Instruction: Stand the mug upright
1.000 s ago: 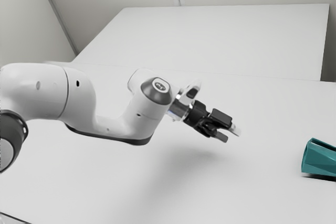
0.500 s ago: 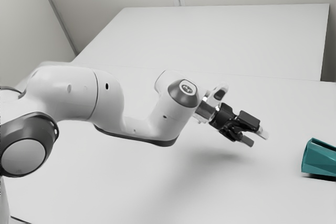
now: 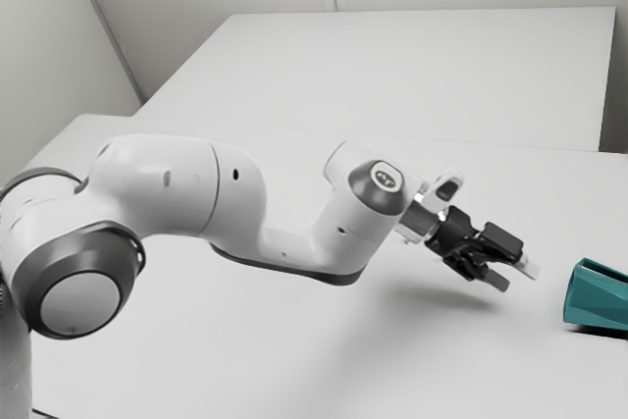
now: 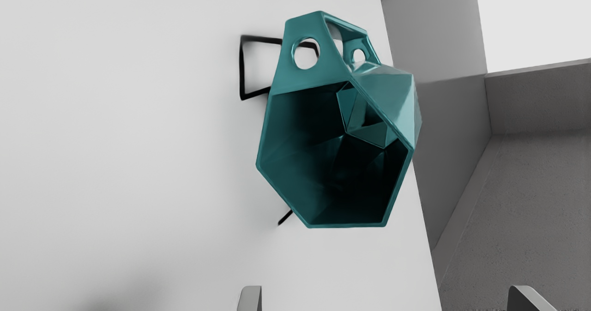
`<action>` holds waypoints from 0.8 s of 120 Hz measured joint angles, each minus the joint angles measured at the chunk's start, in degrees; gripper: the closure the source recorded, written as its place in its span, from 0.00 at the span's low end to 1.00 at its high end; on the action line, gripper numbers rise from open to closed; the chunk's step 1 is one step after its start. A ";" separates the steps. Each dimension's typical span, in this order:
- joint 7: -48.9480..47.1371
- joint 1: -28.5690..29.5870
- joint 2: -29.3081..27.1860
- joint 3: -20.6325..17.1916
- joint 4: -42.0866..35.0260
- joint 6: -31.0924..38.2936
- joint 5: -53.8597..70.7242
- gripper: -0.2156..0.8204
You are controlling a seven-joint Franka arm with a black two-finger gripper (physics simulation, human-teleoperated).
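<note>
My gripper (image 3: pixel 519 276) hangs above the table, short of the mug, on its side toward the exterior view's left. The faceted teal mug (image 3: pixel 601 296) lies on its side at the exterior view's right edge, partly cut off there. In the wrist view the mug (image 4: pixel 397 94) turns its wide dark mouth toward my hand, and its handle with round holes stands out at one side of the rim. My gripper (image 4: pixel 384 297) is open there, fingers wide apart with nothing between them, and the mug lies beyond the tips.
The white table (image 3: pixel 245 360) carries the mug; its edge (image 4: pixel 418 195) runs close behind the mug in the wrist view, with grey wall and floor past it. A second white surface (image 3: pixel 412 66) stands farther back. Thin black lines (image 4: pixel 241 66) lie beside the mug.
The arm has moved toward the exterior view's right and slightly down in that view, bringing my gripper closer to the mug. The mug has stayed where it was.
</note>
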 joint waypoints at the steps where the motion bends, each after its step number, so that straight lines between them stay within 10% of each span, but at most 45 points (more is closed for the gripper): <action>1: -0.01 -0.05 0.09 -0.01 0.16 -0.01 -0.03 0.23; 96: 6.93 -3.70 10.54 0.03 12.61 -1.08 -8.54 0.24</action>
